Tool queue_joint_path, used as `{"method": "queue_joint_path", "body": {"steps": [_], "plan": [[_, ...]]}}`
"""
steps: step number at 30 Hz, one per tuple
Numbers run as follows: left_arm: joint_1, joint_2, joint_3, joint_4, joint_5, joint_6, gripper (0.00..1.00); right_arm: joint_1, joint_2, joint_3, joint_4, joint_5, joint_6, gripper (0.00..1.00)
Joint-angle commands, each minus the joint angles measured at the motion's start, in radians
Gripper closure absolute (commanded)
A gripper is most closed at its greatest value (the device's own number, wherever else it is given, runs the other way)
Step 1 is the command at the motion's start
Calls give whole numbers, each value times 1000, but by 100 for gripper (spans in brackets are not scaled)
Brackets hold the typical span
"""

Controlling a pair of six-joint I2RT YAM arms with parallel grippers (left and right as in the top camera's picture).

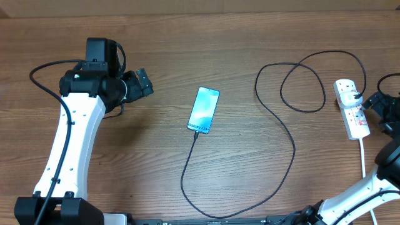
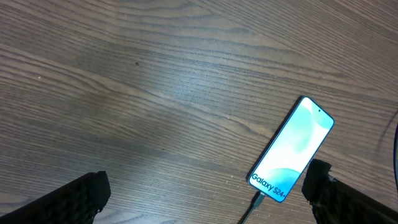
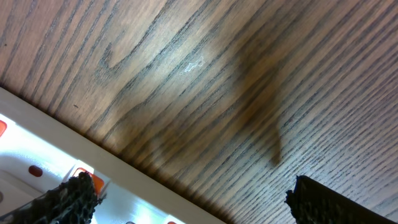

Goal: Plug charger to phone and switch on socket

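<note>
Wood-grain table (image 1: 187, 44), and the phone (image 1: 204, 110) lies flat around the middle of it, screen up and lit light blue, tilted a bit. Charger (image 1: 292, 149) runs from the phone's bottom edge, swings down toward the near edge, then up and right in a couple of loops to the socket (image 1: 351, 108) at the far right. In the left wrist view the connector (image 2: 256, 202) sits right against the phone (image 2: 292, 149), so it looks plugged in.

Left gripper (image 1: 145, 83) hangs well left of the phone with its fingers (image 2: 68, 199) spread wide and nothing between them.

Right gripper (image 1: 374, 102) is just beside the socket's right edge, also spread wide and holding nothing. Its wrist cam shows the socket (image 3: 37, 155) with its red switches (image 3: 35, 170) next to one finger (image 3: 62, 199). Can't tell if they touch, or which way the switches are flipped.
</note>
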State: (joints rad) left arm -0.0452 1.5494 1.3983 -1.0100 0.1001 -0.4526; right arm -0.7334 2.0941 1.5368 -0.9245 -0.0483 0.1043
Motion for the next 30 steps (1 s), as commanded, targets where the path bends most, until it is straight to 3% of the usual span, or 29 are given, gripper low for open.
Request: {"method": "queue_joint_path", "body": {"steps": [1, 30], "plan": [[-1, -18, 11, 0, -7, 12, 0, -3, 11, -6, 4, -3, -1, 0], [-1, -18, 11, 0, -7, 12, 0, -2, 11, -46, 13, -46, -1, 0]]}}
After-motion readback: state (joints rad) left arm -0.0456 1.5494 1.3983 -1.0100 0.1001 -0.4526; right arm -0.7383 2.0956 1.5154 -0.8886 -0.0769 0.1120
